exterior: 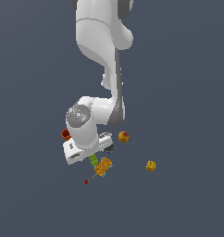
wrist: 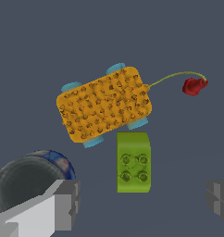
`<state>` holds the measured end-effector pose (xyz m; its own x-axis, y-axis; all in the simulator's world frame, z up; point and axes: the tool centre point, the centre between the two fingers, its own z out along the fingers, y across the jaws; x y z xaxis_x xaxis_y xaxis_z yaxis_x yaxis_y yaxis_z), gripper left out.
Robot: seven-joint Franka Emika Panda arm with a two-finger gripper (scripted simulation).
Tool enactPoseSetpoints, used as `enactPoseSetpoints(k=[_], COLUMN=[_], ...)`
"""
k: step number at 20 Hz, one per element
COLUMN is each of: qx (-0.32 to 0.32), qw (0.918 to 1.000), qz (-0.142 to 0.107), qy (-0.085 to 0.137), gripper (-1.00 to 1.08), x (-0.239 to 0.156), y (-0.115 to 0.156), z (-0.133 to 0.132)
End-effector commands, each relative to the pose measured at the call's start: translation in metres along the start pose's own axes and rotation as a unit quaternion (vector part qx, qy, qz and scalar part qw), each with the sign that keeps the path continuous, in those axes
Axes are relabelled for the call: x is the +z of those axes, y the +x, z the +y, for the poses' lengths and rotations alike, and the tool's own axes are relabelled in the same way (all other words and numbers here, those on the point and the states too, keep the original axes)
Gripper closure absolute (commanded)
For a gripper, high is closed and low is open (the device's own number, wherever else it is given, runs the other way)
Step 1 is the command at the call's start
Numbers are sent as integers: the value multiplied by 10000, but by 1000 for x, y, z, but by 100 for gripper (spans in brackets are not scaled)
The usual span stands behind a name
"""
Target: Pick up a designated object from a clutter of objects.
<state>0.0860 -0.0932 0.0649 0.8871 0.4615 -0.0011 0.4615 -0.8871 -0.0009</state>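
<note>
While the gripper (wrist: 141, 203) hangs low over the clutter, its 2 grey fingers (wrist: 63, 203) stand wide apart and grasp nothing. In the wrist view, the bright green brick (wrist: 133, 162) with 4 studs lies on the dark floor in the gap between those fingers, touching neither. Just beside one finger sits a dark grey round thing (wrist: 26, 180) with a blue rim. Beyond the brick, almost touching its far end, is a yellow-orange studded block (wrist: 104, 104) on pale blue wheels; a thin cord runs from it to a tiny red piece (wrist: 194, 86). In the exterior view, an orange cup (exterior: 65, 134) peeks out beside the wrist, an orange-red ball (exterior: 124, 136) lies near the arm, and a small yellow cube (exterior: 151, 165) sits well apart toward the exterior view's right.
</note>
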Motion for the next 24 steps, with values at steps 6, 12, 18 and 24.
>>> enactPoseSetpoints(k=[6,12,18,24], qx=[-12,-24,-29,-31], qw=[10000,10000,10000,10000], qz=[0,4,5,6], qy=[0,-3,-4,-4], gripper=[-92,-92,-92,108], x=[7,34,52,52], y=[0,-1,0,0], z=[1,0,1,1])
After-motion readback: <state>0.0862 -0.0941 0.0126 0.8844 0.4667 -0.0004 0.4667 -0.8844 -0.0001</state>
